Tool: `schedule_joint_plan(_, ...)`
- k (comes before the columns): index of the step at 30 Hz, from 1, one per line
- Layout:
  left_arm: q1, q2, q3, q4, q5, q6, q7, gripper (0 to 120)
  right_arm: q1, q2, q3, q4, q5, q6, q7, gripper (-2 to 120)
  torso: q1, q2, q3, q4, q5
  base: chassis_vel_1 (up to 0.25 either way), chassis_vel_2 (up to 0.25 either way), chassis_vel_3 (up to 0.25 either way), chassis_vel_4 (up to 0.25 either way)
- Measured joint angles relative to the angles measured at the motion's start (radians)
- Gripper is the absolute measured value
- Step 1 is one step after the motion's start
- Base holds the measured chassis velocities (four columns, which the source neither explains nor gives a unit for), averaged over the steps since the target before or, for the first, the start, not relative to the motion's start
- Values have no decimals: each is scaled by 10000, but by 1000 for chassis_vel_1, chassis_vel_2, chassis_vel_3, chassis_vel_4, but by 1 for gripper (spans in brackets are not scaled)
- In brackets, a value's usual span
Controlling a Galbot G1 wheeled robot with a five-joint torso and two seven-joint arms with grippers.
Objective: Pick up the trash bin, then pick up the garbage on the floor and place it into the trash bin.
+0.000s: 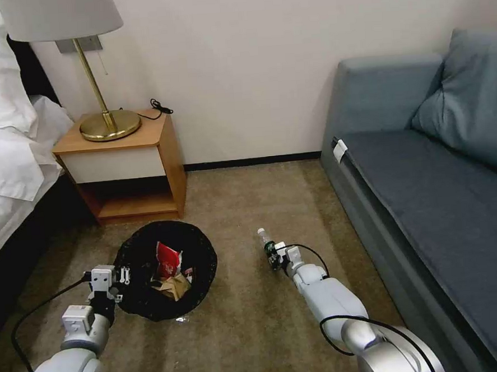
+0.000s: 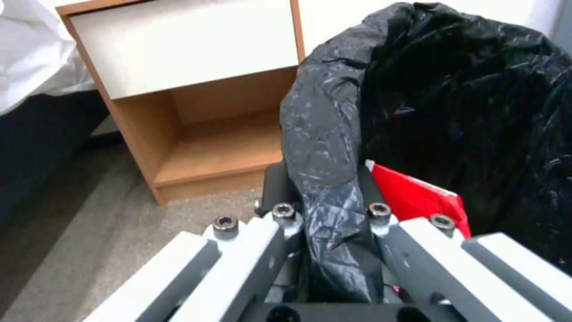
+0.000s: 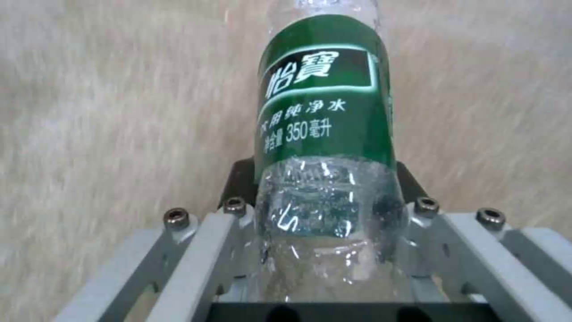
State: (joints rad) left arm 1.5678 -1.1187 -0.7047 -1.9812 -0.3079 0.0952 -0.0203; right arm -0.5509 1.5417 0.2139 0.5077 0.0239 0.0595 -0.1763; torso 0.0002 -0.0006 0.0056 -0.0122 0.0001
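Left gripper (image 1: 121, 276) clamped on the rim of the bin (image 1: 205, 250), jaws together on the black bag (image 2: 334, 188), one finger (image 2: 277, 185) outside and one inside. Bin near the front of the nightstand (image 1: 124, 160), on the carpet (image 1: 246, 332) or just above it, cannot tell which. Inside the bin: red packet (image 1: 167, 259), brown paper bag (image 1: 175, 287) just below it in the head view, touching. Small scrap (image 1: 182, 319) on the carpet just beside the bin.

Right gripper (image 1: 276, 254) low over the carpet, between the bin and the sofa (image 1: 429, 197), jaws clamped on the bottle (image 1: 268, 244). Bottle clear, with green label (image 3: 325, 96), white cap pointing away from the robot, toward the wall. Held at the lower part of its body, label beyond the fingertips (image 3: 411, 179). Cannot tell if the bottle touches the carpet.

Lamp (image 1: 93, 77) on the nightstand, bed (image 1: 7, 144) at far left
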Motion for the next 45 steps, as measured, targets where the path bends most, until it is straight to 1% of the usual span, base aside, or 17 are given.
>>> schedule_joint_plan(5, -252, -20, 164, 9, -103, 147, -86, 5, -152, -360, 31, 1062, 88, 1056, 13, 29, 0, 0, 0, -1, 0, 0, 0, 0, 0)
schedule_joint_plan(8, -309, -26, 208, 31, -116, 171, -99, 5, -187, -447, 44, 1359, 131, 1261, 1, 29, 0, 0, 0, -1, 1, 0, 0, 0, 0)
schedule_joint_plan(10, -482, -66, 332, 112, -176, 208, -146, 5, -288, -668, 15, 2187, 378, 1613, -52, 29, 0, 0, 0, 1, 0, 0, 0, 0, 0)
schedule_joint_plan(11, -482, -66, 332, 112, -176, 208, -146, 5, -288, -668, 15, 2187, 378, 1613, -52, 29, 0, 0, 0, 1, 0, 0, 0, 0, 0)
schedule_joint_plan(12, -562, -87, 389, 160, -191, 214, -161, 5, -363, -795, -91, 2669, 582, 1666, -75, 29, 0, 0, 0, 0, 1, 0, 0, 0, 0)
schedule_joint_plan(14, -750, -144, 531, 287, -236, 222, -184, 5, -490, -1006, -418, 3627, 1054, 1630, -105, 29, 0, 0, 0, -2, 1, 0, 0, 0, 0)
schedule_joint_plan(15, -750, -144, 531, 287, -236, 222, -184, 5, -490, -1006, -418, 3627, 1054, 1630, -105, 29, 0, 0, 0, -2, 1, 0, 0, 0, 0)
schedule_joint_plan(16, -873, -193, 629, 344, -273, 230, -199, 5, -554, -1122, -662, 4239, 1370, 1536, -119, 29, 0, 0, 0, 0, -1, 0, 0, 0, 0)
schedule_joint_plan(17, -873, -193, 629, 344, -273, 230, -199, 5, -554, -1122, -662, 4239, 1370, 1536, -119, 29, 0, 0, 0, 0, -1, 0, 0, 0, 0)
schedule_joint_plan(20, -1179, -332, 872, 514, -300, 257, -225, 5, -739, -1384, -1434, 5901, 2208, 1119, -140, 29, 0, 0, 0, 0, -2, 0, 0, 0, 0)
schedule_joint_plan(21, -1179, -332, 872, 514, -300, 257, -225, 5, -739, -1384, -1434, 5901, 2208, 1119, -140, 29, 0, 0, 0, 0, -2, 0, 0, 0, 0)
schedule_joint_plan(22, -1282, -380, 947, 568, -308, 260, -230, 5, -813, -1452, -1753, 6547, 2541, 936, -143, 29, 0, 1, 0, 0, -2, 0, 0, 0, 0)
schedule_joint_plan(23, -1282, -380, 947, 568, -308, 260, -230, 5, -813, -1452, -1753, 6547, 2541, 936, -143, 29, 0, 1, 0, 0, -2, 0, 0, 0, 0)
schedule_joint_plan(26, -1424, -425, 1010, 645, -339, 264, -239, 5, -976, -1530, -2637, 7723, 3259, 478, -140, 29, 0, 0, 0, 1, -2, 0, 0, 0, 0)
schedule_joint_plan(32, -1513, -375, 921, 720, -450, 265, -244, 5, -1252, -1500, -3720, 8307, 3574, 214, -91, 29, 0, 0, 0, 2, -2, 0, 0, 0, 0)
schedule_joint_plan(37, -1570, -317, 872, 754, -534, 265, -249, 5, -1546, -1520, -4243, 8570, 3549, 197, -77, 29, 0, 0, 0, 1, -2, 0, 0, 0, 0)
schedule_joint_plan(45, -1696, -308, 890, 862, -564, 265, -255, 5, -1859, -1622, -4604, 8998, 3554, 170, -69, 29, 0, 0, -1, 1, -2, 0, 0, 0, 0)
